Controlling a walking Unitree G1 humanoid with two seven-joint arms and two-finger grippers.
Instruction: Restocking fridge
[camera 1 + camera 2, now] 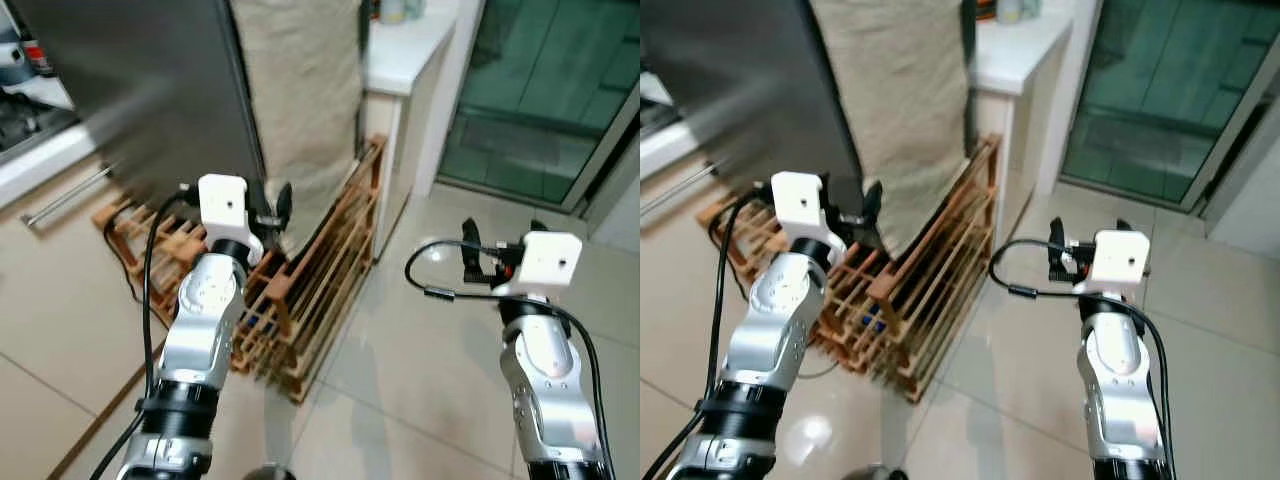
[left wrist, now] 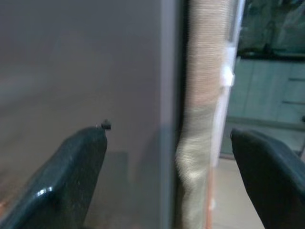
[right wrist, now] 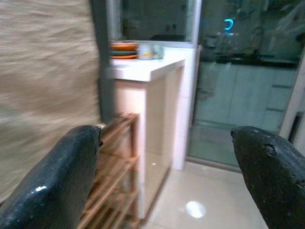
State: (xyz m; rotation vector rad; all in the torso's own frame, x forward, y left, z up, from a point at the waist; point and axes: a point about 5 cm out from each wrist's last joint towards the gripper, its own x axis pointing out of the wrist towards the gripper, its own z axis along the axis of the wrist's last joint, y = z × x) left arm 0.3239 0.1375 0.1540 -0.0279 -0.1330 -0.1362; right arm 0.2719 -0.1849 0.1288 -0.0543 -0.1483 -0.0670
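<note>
Left end effector (image 1: 272, 208) spread wide, empty, raised near the grey fridge door (image 1: 150, 90). Right end effector (image 1: 470, 250) wide, empty, over the tiled floor (image 1: 420, 380), right of the wooden rack (image 1: 320, 280)

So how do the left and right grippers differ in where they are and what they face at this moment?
The left gripper is raised close to the grey fridge, over the wooden rack; the right gripper hangs over bare floor tiles, apart from the furniture. The left faces the fridge's edge and the beige cloth; the right faces the white counter and glass door. Both are open and hold nothing.
</note>
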